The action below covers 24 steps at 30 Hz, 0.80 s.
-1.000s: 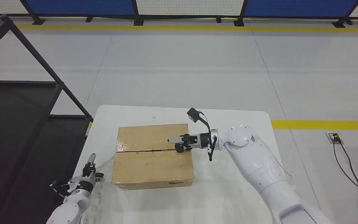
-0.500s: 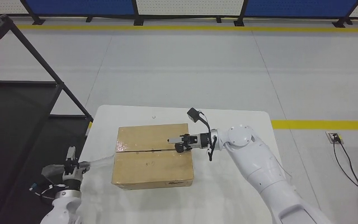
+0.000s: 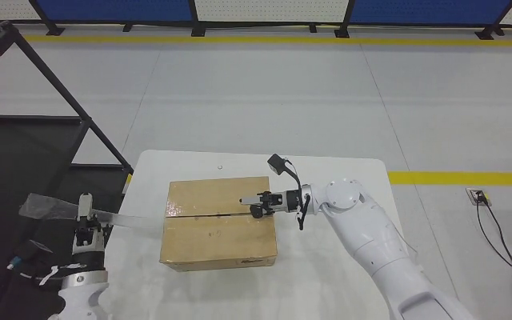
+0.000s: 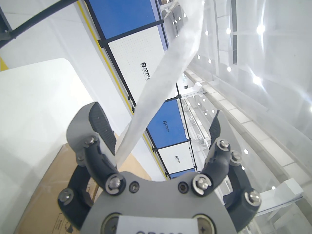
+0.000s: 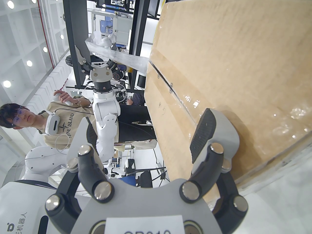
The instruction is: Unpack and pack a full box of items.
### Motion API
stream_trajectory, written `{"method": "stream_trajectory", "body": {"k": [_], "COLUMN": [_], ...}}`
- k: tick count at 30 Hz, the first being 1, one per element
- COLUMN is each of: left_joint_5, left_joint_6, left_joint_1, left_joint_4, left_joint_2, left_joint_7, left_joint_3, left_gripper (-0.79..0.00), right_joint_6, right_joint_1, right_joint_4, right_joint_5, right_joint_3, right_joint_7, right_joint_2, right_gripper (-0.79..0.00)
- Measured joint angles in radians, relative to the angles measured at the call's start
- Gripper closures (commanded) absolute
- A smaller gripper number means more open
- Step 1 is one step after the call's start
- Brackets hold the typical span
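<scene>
Logo print stands on the blue and white wall panels (image 4: pixel 146 70), and small handwriting on the box (image 5: pixel 162 105).

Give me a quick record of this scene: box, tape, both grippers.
box: cardboard, flaps shut, on the white table
tape: clear strip stretched from the box's seam end out to the left gripper and past it
left gripper: open, beside the table, tape lying against one finger pad
right gripper: open, at the box's opposite end by the seam, one finger over the box top; contact unclear
</scene>
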<state>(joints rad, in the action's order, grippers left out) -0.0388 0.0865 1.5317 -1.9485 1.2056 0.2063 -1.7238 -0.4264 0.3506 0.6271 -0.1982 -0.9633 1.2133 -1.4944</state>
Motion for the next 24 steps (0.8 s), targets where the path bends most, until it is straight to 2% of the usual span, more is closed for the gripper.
{"method": "stream_trajectory", "body": {"k": [11,15,24], "left_joint_5": [0.243,0.332,0.463], "left_joint_6": [-0.044,-0.089,-0.153], "left_joint_1": [-0.018,-0.051,-0.124], "left_joint_4": [-0.094,-0.089,-0.047], "left_joint_2": [0.007,0.012,0.026], "left_joint_7": [-0.01,-0.005,0.0], "left_joint_3": [0.1,0.158,0.274], "left_gripper": [-0.785,-0.785,-0.785], "right_joint_6": [0.0,0.002,0.019], "right_joint_1": [0.0,0.005,0.086], "right_joint_4": [0.0,0.007,0.146], "right_joint_5": [0.0,0.002,0.031], "right_joint_3": [0.0,0.0,-0.044], "right_joint_7": [0.0,-0.007,-0.058], "right_joint_2": [0.0,0.001,0.033], "right_gripper": [-0.785,-0.785,-0.785]}}
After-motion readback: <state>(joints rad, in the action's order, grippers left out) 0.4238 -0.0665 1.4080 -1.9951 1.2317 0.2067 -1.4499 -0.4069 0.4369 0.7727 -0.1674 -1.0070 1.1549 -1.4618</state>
